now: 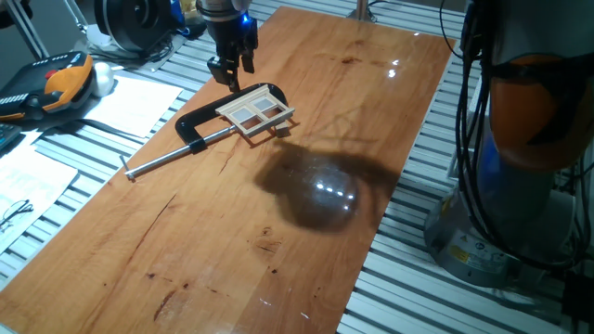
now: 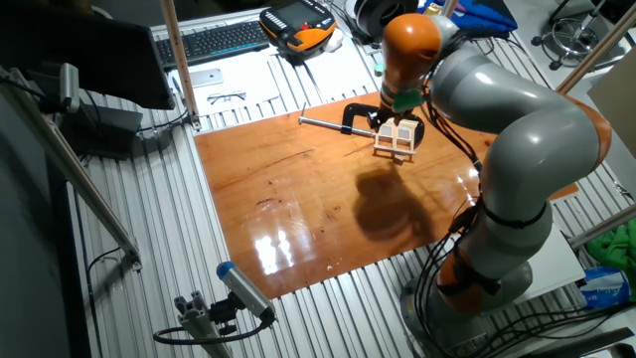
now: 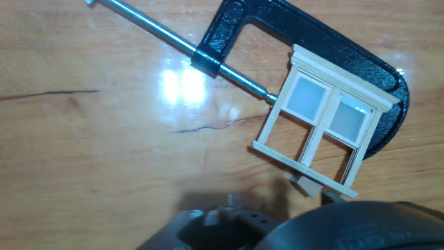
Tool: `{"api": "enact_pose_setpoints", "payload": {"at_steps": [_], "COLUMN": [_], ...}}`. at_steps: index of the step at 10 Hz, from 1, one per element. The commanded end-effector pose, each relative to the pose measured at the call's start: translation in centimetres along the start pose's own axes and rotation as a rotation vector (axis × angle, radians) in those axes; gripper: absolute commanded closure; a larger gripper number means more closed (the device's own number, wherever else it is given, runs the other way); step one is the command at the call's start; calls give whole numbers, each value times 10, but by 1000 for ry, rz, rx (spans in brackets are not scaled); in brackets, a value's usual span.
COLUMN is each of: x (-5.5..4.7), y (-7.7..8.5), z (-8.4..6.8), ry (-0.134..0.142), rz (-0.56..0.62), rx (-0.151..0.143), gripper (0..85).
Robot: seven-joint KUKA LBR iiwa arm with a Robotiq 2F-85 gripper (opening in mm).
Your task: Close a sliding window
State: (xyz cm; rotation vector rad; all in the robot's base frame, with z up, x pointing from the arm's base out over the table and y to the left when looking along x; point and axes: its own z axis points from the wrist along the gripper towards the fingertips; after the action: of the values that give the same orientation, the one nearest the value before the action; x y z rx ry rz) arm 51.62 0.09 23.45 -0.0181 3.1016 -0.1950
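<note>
The claw (image 1: 229, 67), its opening unclear, hovers well above the clamped sliding window (image 1: 254, 110).

one sliding window (image 3: 326, 118), one C-clamp (image 3: 319, 48)

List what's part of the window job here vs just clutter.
Job: window, held in the clamp; gripper hanging above it, not touching.

Clutter: orange-black pendant, papers, keyboard, glasses, off the wooden board.
</note>
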Motion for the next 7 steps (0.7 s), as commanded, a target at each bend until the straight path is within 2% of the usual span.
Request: {"api": "enact_pose_setpoints", "payload": {"at_steps": [1, 3, 5, 7], "x": [-1, -3, -6, -10], "y": [0, 1, 2, 3], "z": [2, 10, 14, 18], "ry": [6, 9, 14, 35], "rz": [2, 10, 13, 16], "rx": [-10, -40, -43, -38], "gripper": [850, 850, 850, 850]}}
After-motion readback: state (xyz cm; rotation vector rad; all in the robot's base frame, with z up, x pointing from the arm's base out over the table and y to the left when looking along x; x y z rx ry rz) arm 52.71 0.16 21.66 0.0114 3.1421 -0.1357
